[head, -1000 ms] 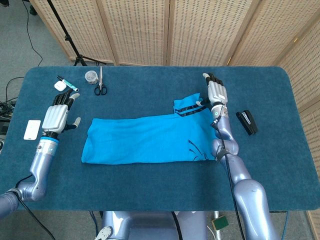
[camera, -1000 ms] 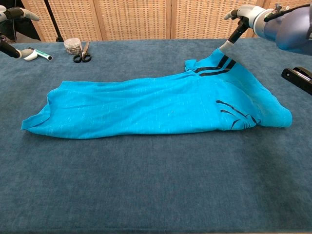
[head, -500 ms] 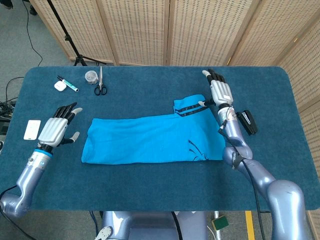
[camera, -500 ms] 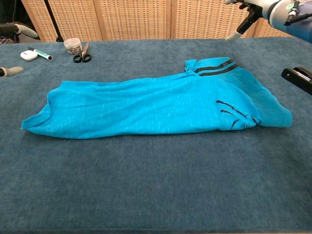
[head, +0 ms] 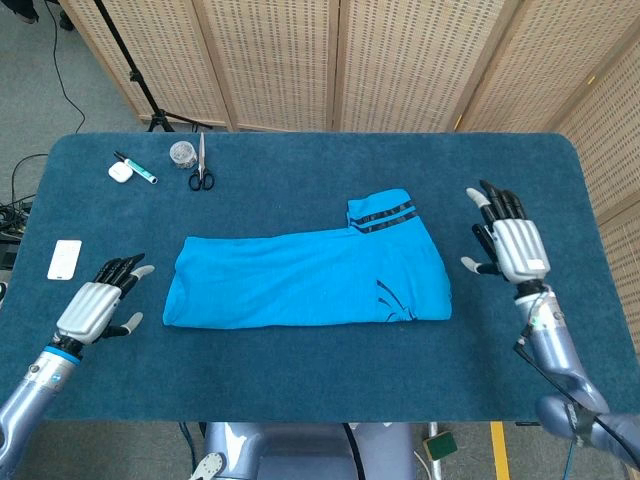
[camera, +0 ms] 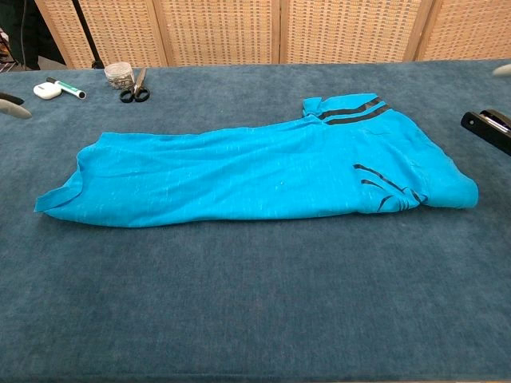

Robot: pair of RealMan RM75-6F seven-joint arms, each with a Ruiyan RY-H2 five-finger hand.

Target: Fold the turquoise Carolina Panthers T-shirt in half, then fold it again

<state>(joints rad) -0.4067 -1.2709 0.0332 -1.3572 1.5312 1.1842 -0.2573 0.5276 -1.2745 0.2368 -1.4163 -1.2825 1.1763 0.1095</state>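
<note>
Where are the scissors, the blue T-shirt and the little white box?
scissors (head: 201, 176): head view, on the black handles.
T-shirt (head: 300, 280): head view, middle of the folded cloth.
white box (head: 120, 171): head view, on its top.

No readable text; T-shirt (head: 300, 280) print illegible.

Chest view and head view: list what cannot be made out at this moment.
- Black stapler: chest view, cut off by the right edge; head view, hidden behind the right hand.
- Left hand: chest view shows only a fingertip at the left edge.
- T-shirt logo: both views, mostly folded under; only black strokes show.
- Small jar contents: too small in either view.
</note>
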